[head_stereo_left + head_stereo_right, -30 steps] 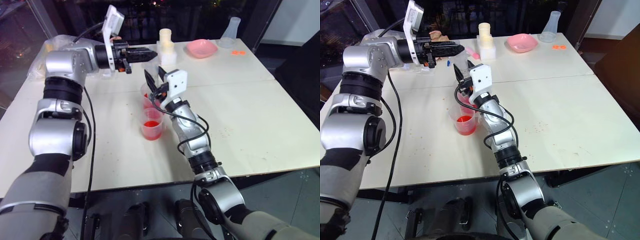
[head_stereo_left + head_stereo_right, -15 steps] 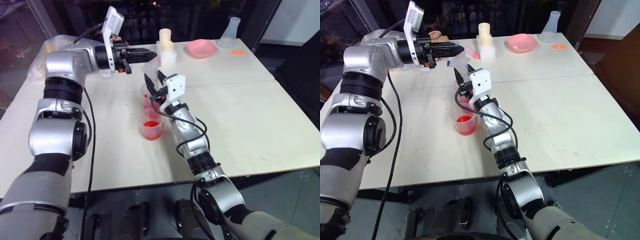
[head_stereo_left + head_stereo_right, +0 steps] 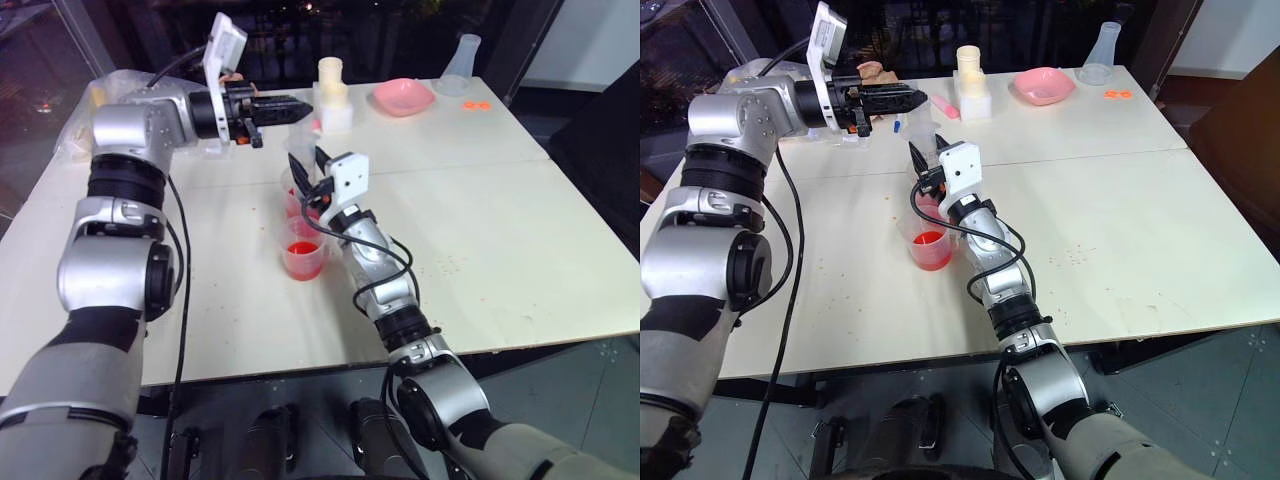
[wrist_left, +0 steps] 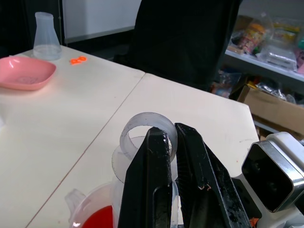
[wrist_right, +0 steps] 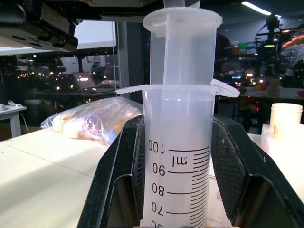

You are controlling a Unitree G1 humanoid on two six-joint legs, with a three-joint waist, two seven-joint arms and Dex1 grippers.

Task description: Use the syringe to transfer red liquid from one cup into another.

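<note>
The clear syringe stands upright, its barrel clamped between the fingers of my right gripper, which is shut on it. The syringe's lower end is hidden behind that gripper, above the farther cup. My left gripper reaches in level from the left and is shut on the round top of the white plunger. Both cups hold red liquid; the nearer cup stands just in front of the farther one, near the table's middle.
At the table's far edge are a pink dish, a clear flask, a cream-and-white container and small orange bits. A plastic bag lies at the far left. The right half of the table is otherwise bare.
</note>
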